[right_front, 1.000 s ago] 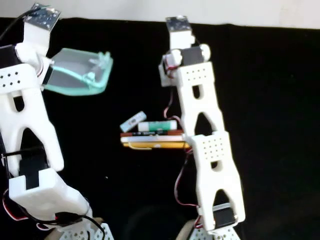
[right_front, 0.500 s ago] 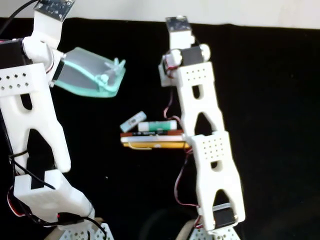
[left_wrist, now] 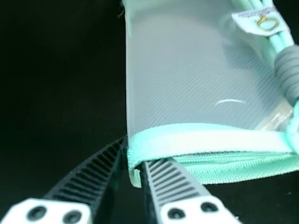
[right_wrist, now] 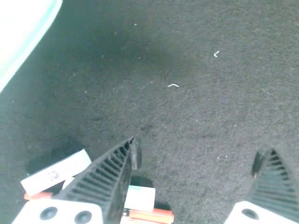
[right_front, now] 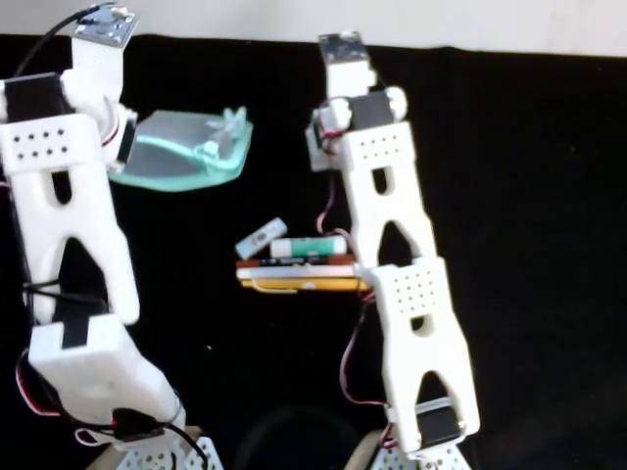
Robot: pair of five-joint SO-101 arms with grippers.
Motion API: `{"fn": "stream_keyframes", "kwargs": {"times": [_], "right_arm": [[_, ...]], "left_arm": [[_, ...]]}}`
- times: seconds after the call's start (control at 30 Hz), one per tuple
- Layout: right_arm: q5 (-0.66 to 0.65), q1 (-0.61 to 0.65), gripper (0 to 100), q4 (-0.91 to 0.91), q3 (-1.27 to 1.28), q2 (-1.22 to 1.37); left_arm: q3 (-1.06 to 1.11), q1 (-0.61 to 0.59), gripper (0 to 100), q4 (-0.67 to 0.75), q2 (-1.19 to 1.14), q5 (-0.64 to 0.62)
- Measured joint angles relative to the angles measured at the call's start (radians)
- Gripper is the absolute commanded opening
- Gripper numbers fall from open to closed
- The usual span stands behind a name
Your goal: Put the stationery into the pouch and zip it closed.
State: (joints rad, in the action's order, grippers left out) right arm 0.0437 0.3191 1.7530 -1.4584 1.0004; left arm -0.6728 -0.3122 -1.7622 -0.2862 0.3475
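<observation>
Above the desk's (right_front: 529, 196) far-left corner the left tool (left_wrist: 132, 156) pinches the pouch (left_wrist: 196, 84) by its hem. The stationery (right_front: 294, 264) lies mid-desk, with the right tool (right_wrist: 196, 156) spread above it. So shallow a pinch may let the pouch slip.

Pouch (left_wrist: 196, 84) cropped, stationery (right_front: 294, 264) seemingly tucked behind right arm (right_front: 407, 294)

The pouch (left_wrist: 196, 79) is frosted mint with a fine diagonal weave, and its zip band is a brighter mint. The left gripper (left_wrist: 132, 156) is ribbed black over white. On the black cloth (right_front: 529, 196) lie a white block (right_front: 261, 238), a green-and-white stick (right_front: 309, 247), a brown bar (right_front: 294, 262) and a yellow pen (right_front: 304, 284).
</observation>
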Motion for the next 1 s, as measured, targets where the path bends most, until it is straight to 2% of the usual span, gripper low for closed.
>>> {"fn": "stream_keyframes", "kwargs": {"times": [0.23,0.4,1.0], "right_arm": [[0.0,0.023,37.2,0.0,0.0,0.0],[0.0,0.032,37.2,0.0,0.0,0.0],[0.0,0.031,37.2,0.0,0.0,0.0]], "left_arm": [[-0.129,0.003,1,0.006,-0.143,-0.109],[-0.15,0.003,1,0.002,-0.11,-0.12],[0.233,-0.015,1,-0.009,0.546,-0.12]]}}
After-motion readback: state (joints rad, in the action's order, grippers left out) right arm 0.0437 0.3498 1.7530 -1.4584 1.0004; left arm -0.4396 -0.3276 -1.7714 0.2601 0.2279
